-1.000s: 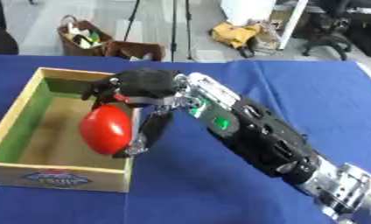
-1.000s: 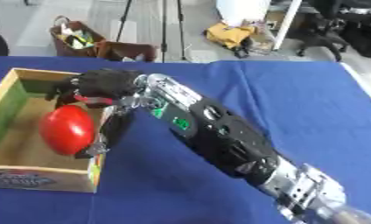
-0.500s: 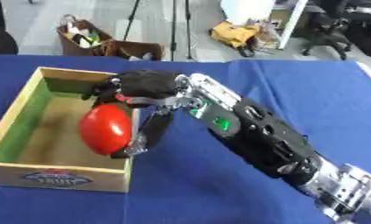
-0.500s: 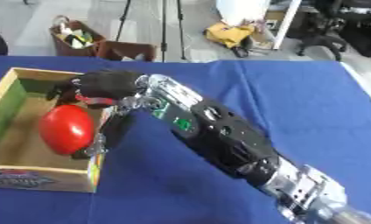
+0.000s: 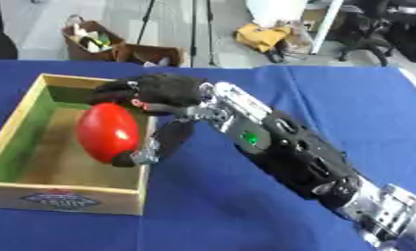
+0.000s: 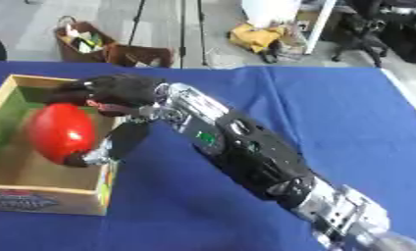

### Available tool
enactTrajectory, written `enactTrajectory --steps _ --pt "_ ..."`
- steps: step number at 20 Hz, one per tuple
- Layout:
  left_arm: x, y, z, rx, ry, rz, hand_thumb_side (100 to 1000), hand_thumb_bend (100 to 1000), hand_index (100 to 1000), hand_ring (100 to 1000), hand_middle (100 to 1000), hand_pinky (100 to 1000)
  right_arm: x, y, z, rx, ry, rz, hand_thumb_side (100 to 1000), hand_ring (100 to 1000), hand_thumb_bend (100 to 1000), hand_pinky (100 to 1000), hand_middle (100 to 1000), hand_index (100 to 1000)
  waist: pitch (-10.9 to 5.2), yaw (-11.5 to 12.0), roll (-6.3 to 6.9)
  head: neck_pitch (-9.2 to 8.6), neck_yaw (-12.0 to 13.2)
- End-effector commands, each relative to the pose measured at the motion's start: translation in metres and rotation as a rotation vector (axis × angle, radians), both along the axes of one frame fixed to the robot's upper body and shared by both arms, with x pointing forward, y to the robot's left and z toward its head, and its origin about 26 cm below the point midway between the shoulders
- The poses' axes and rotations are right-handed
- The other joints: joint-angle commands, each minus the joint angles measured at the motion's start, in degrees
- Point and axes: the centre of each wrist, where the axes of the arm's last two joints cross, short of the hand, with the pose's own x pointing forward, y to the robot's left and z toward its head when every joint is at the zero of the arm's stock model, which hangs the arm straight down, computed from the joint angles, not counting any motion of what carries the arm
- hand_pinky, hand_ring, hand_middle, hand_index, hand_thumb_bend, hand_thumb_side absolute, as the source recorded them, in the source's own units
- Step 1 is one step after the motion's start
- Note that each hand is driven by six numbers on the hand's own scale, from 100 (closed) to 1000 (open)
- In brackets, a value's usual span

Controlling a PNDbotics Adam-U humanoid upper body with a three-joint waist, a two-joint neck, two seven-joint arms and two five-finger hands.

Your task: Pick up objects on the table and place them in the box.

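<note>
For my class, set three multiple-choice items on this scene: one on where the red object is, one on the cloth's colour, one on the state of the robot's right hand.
1. Where is the red ball?
A. over the wooden box
B. on the floor
C. on the cloth, far from the box

2. What colour is the tablecloth?
A. green
B. blue
C. white

3. The right hand is:
A. flat on the table
B. open, letting the ball go
C. out of sight

Answers:
1 A: the red ball hangs over the wooden box.
2 B: the tablecloth is blue.
3 B: the right hand is open, letting the ball go.
</note>
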Motion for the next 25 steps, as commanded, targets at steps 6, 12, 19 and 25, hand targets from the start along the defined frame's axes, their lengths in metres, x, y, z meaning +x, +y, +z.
enactTrajectory --steps 6,12,19,25 --pt "-0.004 -0.002 0.009 0.008 -0.038 -0.012 860 100 674 463 538 190 -0.005 -0.009 0.016 0.027 -0.065 -0.055 801 937 670 846 968 1000 -0.95 -0.02 0.29 -0.57 -0.09" --pt "-0.004 -0.002 0.009 0.008 -0.039 -0.011 859 100 675 463 537 190 -0.008 -0.009 0.015 0.043 -0.076 -0.047 807 908 624 832 928 996 -1.05 -0.08 0.3 -0.6 -0.03" --pt "-0.004 0.001 0.008 0.007 -0.031 0.005 860 100 671 462 535 189 -0.022 -0.009 0.024 0.199 -0.124 -0.014 747 739 100 669 768 876 -1.54 -1.19 0.36 0.11 0.75" --pt "-0.004 0.006 0.006 0.006 -0.022 0.031 860 100 672 462 536 190 -0.052 -0.017 0.038 0.379 -0.205 -0.015 746 678 100 581 687 821 -1.94 -3.13 0.53 1.39 1.87"
